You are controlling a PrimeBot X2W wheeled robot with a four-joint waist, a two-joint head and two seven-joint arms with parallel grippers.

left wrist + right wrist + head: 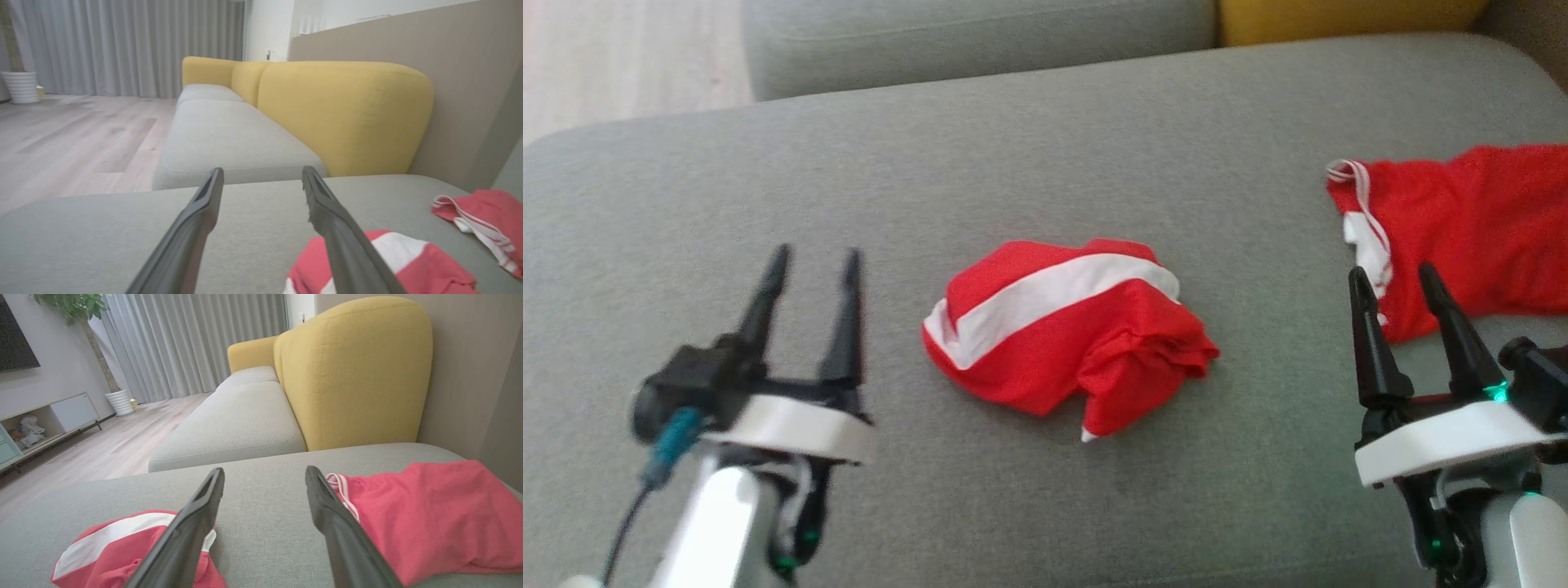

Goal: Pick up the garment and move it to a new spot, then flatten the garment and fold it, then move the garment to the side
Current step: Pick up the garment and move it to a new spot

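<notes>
Grey sofa seat [1045,147] is lying just in front of the yellow backrest [355,375]. Beige wall panel [470,81] is rising right behind the backrest. Wooden floor [73,139] is running across the seat from the backrest. Grey curtains [122,45] are hanging beyond the backrest's far end, with a white ribbed pot [119,402] holding a plant [69,304] standing by them. Low cabinet [61,416] is sitting across the floor from the backrest.

The left pincer [817,253] points forward, its two dark fingers spread wide and gripping nothing. The right pincer [1392,272], well apart from it, stands equally parted and empty.
</notes>
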